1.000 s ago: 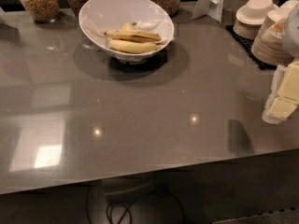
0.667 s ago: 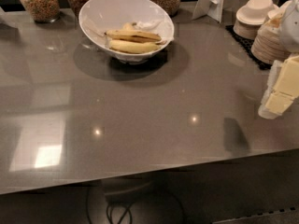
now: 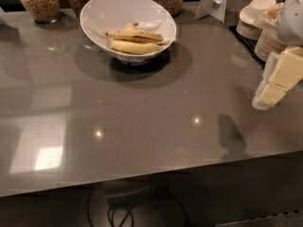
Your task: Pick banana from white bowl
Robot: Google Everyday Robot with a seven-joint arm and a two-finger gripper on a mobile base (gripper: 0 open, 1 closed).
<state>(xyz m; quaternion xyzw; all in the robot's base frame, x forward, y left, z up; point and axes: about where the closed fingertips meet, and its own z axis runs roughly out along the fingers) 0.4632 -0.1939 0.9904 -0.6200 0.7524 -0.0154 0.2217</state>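
Observation:
The white bowl (image 3: 97,13) stands at the back of the grey table, left of centre, its slanted rim tilted toward me. Inside lies the banana (image 3: 135,35) with brown streaks, lengthwise across the bowl. A cleaner pale-yellow banana (image 3: 136,47) lies just in front of it, and a smaller piece (image 3: 129,27) shows behind. My gripper (image 3: 266,94), cream-coloured, hangs at the right edge of the view above the table, pointing down and left. It is far to the right of the bowl and holds nothing that I can see.
Four glass jars of grains (image 3: 40,1) stand along the back edge behind the bowl. A white card stand (image 3: 215,1) and stacks of small off-white bowls and plates (image 3: 260,20) sit at the back right. The table's front edge (image 3: 151,171) runs below.
My gripper has shifted slightly to the left, toward the table's middle. The bowl and bananas have not moved.

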